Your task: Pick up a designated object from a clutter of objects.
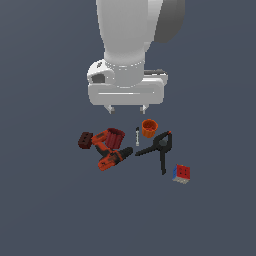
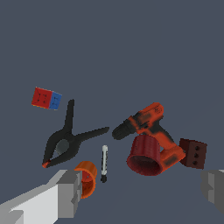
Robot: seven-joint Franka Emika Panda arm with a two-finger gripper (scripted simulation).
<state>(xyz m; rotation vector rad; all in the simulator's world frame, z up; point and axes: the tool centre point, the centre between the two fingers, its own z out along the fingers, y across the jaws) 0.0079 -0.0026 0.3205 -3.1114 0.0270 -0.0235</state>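
The designated object, a small puzzle cube [image 1: 182, 173] [image 2: 46, 98] with red, blue and white faces, lies on the floor at the exterior view's right, apart from the rest of the clutter. My gripper [image 1: 127, 108] [image 2: 144, 190] hangs open above the pile, well away from the cube, with nothing between its fingers [image 2: 70, 192]. Under and beyond it lie the orange cup [image 1: 149, 128] [image 2: 86, 177], the white marker [image 1: 137, 135] [image 2: 104, 161], the black clamp [image 1: 160, 146] [image 2: 65, 140], the dark red cup [image 1: 114, 137] [image 2: 144, 156], the drill [image 1: 110, 152] [image 2: 151, 127] and the dark red block [image 1: 85, 140] [image 2: 193, 153].
The dark red cup leans against the drill. The clamp lies between the orange cup and the puzzle cube. Dark grey floor [image 1: 45, 210] surrounds the pile.
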